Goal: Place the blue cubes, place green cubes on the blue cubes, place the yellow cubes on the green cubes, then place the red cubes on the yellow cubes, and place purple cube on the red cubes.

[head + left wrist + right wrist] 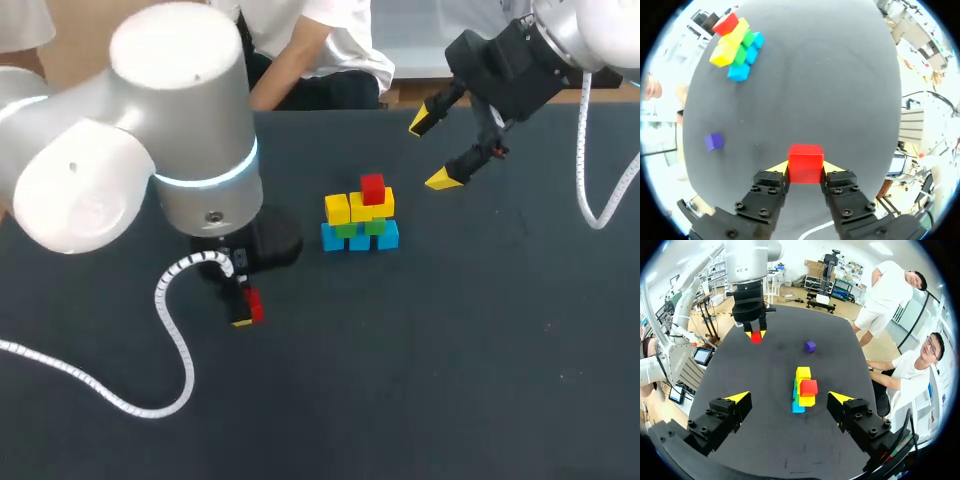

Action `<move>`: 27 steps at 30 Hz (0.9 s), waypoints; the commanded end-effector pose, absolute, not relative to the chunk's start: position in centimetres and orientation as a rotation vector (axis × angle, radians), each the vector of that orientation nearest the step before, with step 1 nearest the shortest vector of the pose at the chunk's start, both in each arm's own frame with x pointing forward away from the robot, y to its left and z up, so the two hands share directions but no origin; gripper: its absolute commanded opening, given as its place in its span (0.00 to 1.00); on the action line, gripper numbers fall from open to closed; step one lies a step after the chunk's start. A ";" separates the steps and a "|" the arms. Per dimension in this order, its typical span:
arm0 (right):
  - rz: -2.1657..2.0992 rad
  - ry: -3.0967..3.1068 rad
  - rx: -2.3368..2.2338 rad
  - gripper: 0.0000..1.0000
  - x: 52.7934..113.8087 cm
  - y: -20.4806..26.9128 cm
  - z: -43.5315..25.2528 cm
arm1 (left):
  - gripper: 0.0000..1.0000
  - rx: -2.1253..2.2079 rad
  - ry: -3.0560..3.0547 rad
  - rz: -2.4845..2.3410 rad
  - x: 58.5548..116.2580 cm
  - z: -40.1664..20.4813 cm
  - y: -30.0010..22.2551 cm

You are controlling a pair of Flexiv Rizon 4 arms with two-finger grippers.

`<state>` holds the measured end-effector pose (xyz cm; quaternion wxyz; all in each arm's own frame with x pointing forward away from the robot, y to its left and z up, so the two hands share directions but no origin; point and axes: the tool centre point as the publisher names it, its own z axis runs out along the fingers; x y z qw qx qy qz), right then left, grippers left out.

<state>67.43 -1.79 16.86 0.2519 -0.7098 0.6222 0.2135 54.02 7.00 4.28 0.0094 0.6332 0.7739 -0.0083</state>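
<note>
The left hand (805,167) holds a red cube (805,162), one yellow tip pressed to each of two opposite side faces. The cube sits level in the grasp and low over the dark bench (830,75); whether it touches the surface cannot be told. In the head view this hand (243,306) points straight down under the bulk of the left arm (180,140), and only a corner of its cube (255,305) shows.

To one side of the left hand, a purple cube (714,141) lies alone on the bench, apart from everything else. It is hidden in the head view, and in the right wrist view it (811,346) lies between the left hand (756,333) and the stack.

The stack (360,215) stands near the middle of the bench, well apart from the left hand. A row of blue cubes (360,240) forms its base. Green cubes (375,226) rest on them, and yellow cubes (338,208) rest on the green. A second red cube, the top cube (372,187), rests on the yellow layer.

The right hand (433,150) hangs above the bench just beyond the stack, its fingers spread wide with nothing between them. In its own wrist view the hand (790,398) looks down on the stack (804,390), which lies ahead between the two tips.
</note>
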 end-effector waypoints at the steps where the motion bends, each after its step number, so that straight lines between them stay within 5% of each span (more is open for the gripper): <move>1: 0.581 1.692 -1.930 1.00 67.4 -1.8 16.9 | 0.00 2.030 2.409 -0.123 55.3 3.6 7.3; 27: 0.581 1.692 -1.930 1.00 67.4 -1.8 16.9 | 0.00 2.099 2.428 -0.061 56.3 2.4 5.7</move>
